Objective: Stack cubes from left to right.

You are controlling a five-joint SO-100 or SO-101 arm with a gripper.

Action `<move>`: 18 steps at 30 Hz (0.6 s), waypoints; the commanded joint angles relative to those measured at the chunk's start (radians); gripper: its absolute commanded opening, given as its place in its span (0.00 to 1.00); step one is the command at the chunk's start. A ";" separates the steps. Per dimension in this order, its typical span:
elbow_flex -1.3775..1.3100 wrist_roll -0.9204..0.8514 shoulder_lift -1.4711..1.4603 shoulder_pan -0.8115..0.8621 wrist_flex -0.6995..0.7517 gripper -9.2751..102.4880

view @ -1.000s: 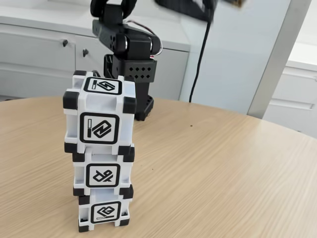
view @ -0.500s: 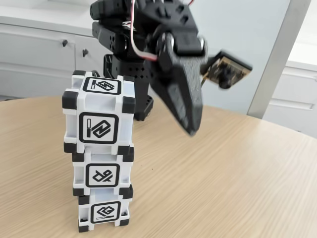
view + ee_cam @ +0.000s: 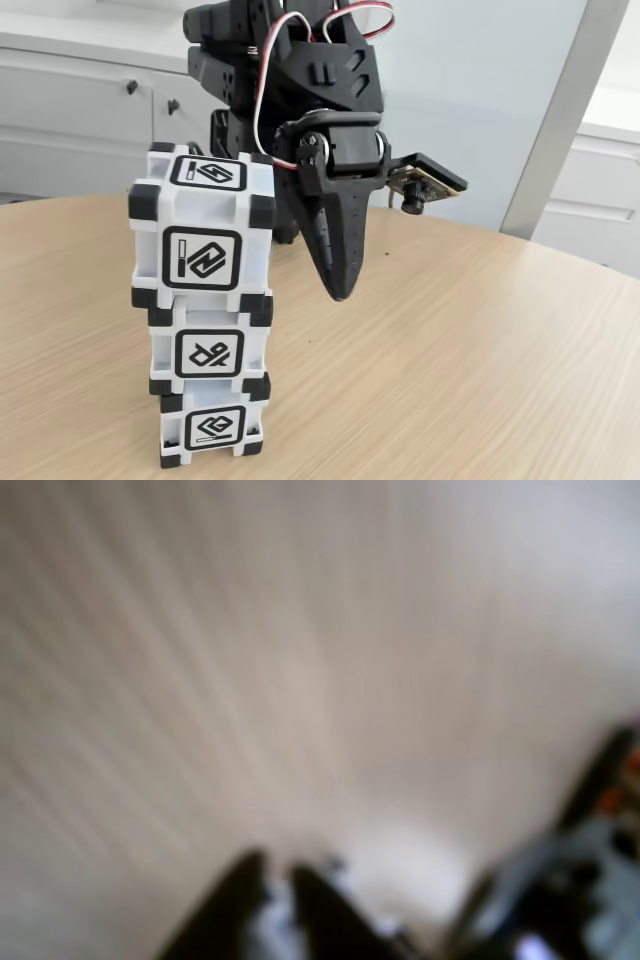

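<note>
The fingers [image 3: 340, 290] are pressed together with nothing between them, pointing down above the wooden bench [image 3: 480, 360], just to the right of the cubes in the fixed view. In the blurred wrist view the two dark tips [image 3: 275, 880] are almost touching. The three cubes stand in one tower at the left: bottom cube [image 3: 212, 425], middle cube [image 3: 210, 350], top cube [image 3: 200, 235].
</note>
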 commanded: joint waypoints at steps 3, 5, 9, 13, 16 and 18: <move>-0.014 -0.028 0.008 0.012 0.009 0.08; -0.011 -0.058 0.008 0.012 0.009 0.09; -0.011 -0.066 0.008 0.008 0.009 0.09; -0.011 -0.066 0.008 0.008 0.009 0.08; -0.011 -0.066 0.008 0.008 0.009 0.08; -0.011 -0.066 0.008 0.008 0.009 0.08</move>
